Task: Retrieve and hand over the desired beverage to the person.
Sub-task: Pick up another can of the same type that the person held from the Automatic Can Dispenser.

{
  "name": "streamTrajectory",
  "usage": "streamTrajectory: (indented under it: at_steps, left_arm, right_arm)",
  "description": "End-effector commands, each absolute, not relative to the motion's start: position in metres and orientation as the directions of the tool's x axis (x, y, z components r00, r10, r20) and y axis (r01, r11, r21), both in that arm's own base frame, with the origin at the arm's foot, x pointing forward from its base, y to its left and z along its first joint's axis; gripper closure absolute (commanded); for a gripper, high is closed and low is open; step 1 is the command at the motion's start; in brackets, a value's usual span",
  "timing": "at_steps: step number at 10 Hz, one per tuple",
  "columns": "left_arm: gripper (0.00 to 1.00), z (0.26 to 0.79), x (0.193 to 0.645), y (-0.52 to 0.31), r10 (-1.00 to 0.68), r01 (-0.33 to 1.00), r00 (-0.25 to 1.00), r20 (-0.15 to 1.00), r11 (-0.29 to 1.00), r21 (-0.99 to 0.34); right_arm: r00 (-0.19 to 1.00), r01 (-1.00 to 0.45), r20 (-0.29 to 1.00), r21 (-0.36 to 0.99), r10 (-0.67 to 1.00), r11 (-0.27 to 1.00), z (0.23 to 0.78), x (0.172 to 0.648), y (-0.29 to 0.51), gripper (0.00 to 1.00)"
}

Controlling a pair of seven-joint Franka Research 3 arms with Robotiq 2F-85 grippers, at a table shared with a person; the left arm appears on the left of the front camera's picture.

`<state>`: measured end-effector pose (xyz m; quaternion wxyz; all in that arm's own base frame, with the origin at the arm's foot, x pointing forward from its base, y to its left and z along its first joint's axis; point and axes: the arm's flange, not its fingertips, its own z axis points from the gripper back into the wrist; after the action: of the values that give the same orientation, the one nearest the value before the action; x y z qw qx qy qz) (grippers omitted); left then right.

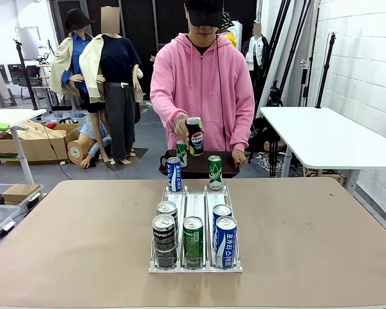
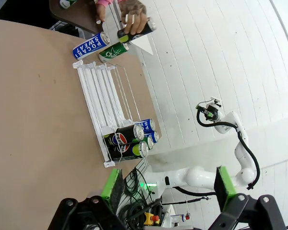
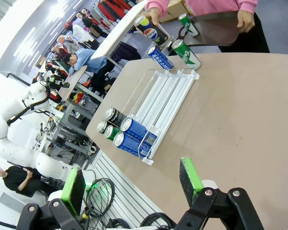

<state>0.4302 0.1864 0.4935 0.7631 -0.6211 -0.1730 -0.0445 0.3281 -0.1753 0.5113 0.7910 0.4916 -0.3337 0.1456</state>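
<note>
No handover yet: both jaws released, empty; pink-hooded person (image 1: 202, 77) holds black cola can (image 1: 195, 136) beyond white plastic rack (image 1: 186, 203)

Tan table (image 1: 321, 238) — white can rack (image 1: 197, 201) on it, blue can (image 1: 174, 174) and green can (image 1: 215, 172) beyond.

a clear plastic three-lane rack (image 1: 186, 201) sits mid tan worktop (image 1: 83, 238). at its near end: two black cans (image 1: 165, 228) left, one green can (image 1: 193, 237) middle, two blue cans (image 1: 224, 232) right. at its far end stand a blue-labelled can (image 1: 174, 174) left and a green-labelled can (image 1: 215, 172) right. behind it, a dark tray (image 1: 199, 167) bears a small green can (image 1: 181, 153); the pink-hooded person (image 1: 202, 77) stands beyond.
</note>
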Motion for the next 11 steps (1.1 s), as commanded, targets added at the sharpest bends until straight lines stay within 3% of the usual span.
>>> streamTrajectory:
  at_steps: [1,11]
  left_arm:
    - [0.0,0.4968,0.4279,0.1859,0.153,0.283,0.934,0.322,0.231,-0.931]
    - [0.0,0.4968,0.4279,0.1859,0.153,0.283,0.934,0.322,0.231,-0.931]
  right_arm:
    - [0.723,-0.571,0.682,0.682,-0.114,0.456,0.5128,0.33,-0.1746,0.0]
    - [0.723,-0.571,0.682,0.682,-0.114,0.456,0.5128,0.33,-0.1746,0.0]
